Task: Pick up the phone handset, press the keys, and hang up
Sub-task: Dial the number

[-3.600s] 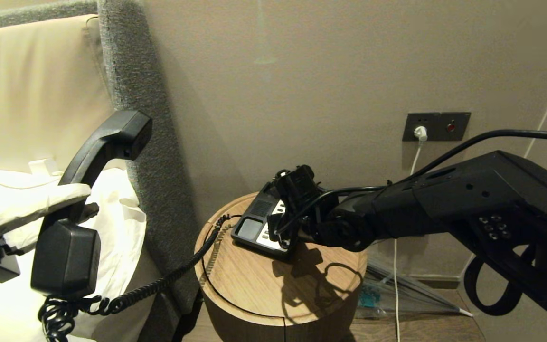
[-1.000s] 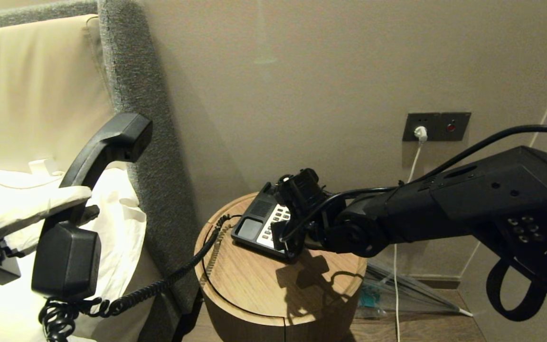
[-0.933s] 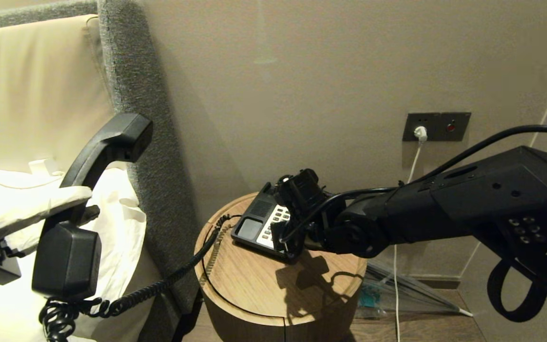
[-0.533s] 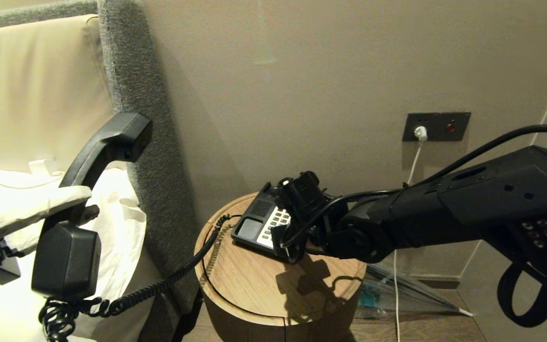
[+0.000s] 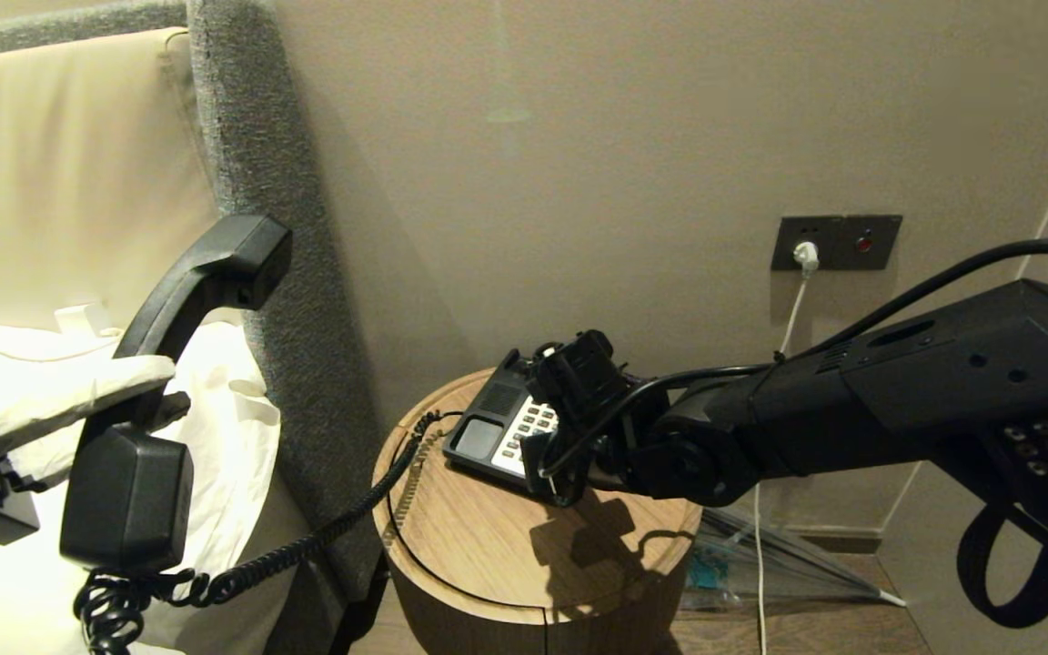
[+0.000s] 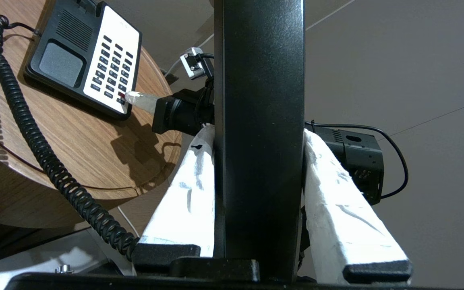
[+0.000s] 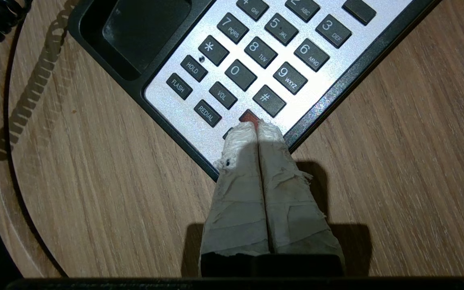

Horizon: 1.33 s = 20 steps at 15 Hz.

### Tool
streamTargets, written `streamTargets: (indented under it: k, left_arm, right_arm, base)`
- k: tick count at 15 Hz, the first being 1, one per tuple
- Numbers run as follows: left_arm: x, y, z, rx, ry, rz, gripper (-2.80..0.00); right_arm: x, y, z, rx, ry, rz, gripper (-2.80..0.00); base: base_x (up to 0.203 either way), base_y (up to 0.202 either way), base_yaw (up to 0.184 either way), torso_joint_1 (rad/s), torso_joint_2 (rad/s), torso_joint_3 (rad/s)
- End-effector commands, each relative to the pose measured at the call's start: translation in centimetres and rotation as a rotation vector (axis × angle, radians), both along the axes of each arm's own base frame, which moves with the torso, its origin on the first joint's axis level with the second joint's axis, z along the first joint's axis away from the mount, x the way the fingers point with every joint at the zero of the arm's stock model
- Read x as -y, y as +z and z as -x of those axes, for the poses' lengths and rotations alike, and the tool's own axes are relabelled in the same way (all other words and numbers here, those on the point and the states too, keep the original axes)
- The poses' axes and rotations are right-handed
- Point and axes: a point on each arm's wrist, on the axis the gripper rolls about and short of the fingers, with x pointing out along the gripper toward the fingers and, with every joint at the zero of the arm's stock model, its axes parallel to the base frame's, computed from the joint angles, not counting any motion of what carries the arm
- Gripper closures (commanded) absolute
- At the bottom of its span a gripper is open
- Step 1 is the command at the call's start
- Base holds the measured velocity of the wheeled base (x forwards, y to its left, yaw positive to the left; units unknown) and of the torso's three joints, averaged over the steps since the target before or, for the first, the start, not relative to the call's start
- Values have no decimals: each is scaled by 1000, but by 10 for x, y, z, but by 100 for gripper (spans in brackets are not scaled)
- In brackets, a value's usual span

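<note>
The black phone handset [image 5: 174, 341] hangs upright at the far left over the bed, with my left gripper [image 6: 258, 135] shut on its straight middle bar [image 6: 260, 121]; white-wrapped fingers [image 6: 183, 197] press both its sides. Its coiled cord [image 5: 306, 543] runs down to the phone base [image 5: 478, 441] on the round table. My right gripper [image 7: 256, 128] is shut, its taped tips together on the reddish key [image 7: 249, 117] at the near corner of the keys [image 7: 256, 52]. From the left wrist view, that taped tip [image 6: 135, 98] touches the faceplate's corner.
The phone stands on a round wooden side table [image 5: 488, 546] against the wall. A grey padded headboard edge [image 5: 269, 227] and white pillows [image 5: 233, 428] lie to the left. A wall socket with a white plug [image 5: 806, 253] and a clear umbrella [image 5: 760, 555] are at the right.
My right arm has shifted a little right and toward the phone's near corner, uncovering more of the keys. The left gripper and handset have stayed still.
</note>
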Motion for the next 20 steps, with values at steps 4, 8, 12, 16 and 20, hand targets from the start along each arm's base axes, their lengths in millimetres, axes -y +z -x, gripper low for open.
streamTargets:
  k: [4,8,12,16,20]
  left_arm:
    - [0,0,0,-3,-5,4,0]
    - [0,0,0,-3,-5,4,0]
    - [0,0,0,-1,-5,4,0]
    - [0,0,0,-1,-5,4,0]
    - [0,0,0,-3,-5,4,0]
  right_arm:
    - [-3,-4,2,-9,6,6,0]
    - [-3,-6,3,-11,6,10,0]
    - [-3,-9,3,-14,6,13,0]
    - [-5,-15,3,-22,9,22,0]
    - [-5,-15,3,-23,9,23,0]
  base:
    - [0,0,0,0,0,0]
    - [0,0,0,0,0,0]
    - [0,0,0,0,0,0]
    - [0,0,0,0,0,0]
    - [0,0,0,0,0,0]
